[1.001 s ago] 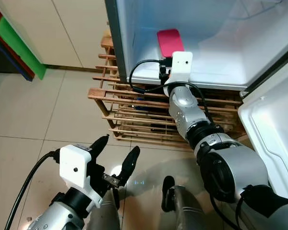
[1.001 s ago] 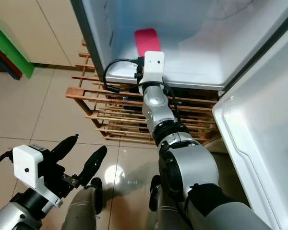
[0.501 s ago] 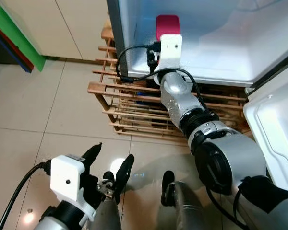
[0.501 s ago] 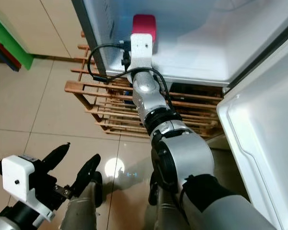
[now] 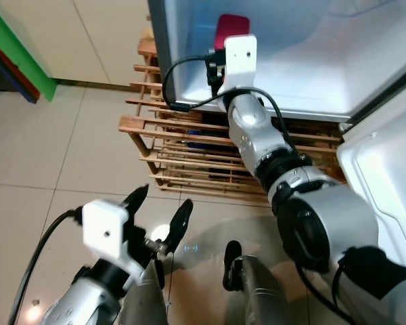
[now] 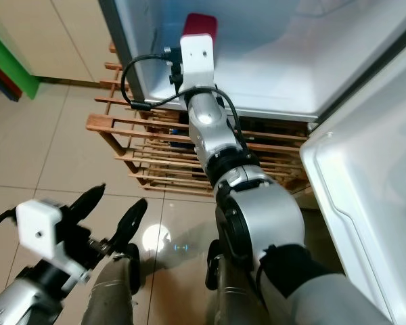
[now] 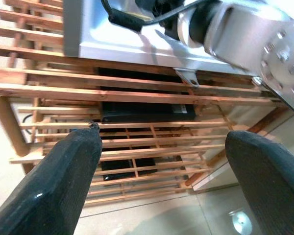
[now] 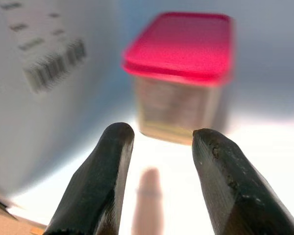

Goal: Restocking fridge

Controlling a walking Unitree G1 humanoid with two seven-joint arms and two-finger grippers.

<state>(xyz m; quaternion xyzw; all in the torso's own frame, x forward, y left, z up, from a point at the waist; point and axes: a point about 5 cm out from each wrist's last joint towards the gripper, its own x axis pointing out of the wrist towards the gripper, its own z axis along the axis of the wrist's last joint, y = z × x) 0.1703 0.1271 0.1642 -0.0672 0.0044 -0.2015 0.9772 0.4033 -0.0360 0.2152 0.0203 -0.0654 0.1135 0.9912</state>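
A clear container with a red lid [image 8: 181, 73] stands upright on the white fridge floor [image 5: 311, 74], close to the left inner wall. My right arm reaches into the fridge, its white wrist housing [image 5: 240, 57] just in front of the container [image 5: 231, 24]. The right gripper [image 8: 161, 132] is open, its fingertips a short way from the container and not touching it. My left gripper [image 5: 164, 198] hangs low over the tiled floor, open with nothing between its fingers [image 7: 63, 181].
The fridge stands on a wooden slatted rack [image 5: 169, 145] with a black box [image 7: 147, 105] inside. The open white fridge door [image 5: 386, 176] stands at the right. A green and red panel [image 5: 13, 61] lies at the far left. Tiled floor [image 5: 68, 162] stretches to the left.
My right wrist has moved left and a little deeper into the fridge, bringing the container with it. The left gripper stays low and open. The head view has shifted slightly.
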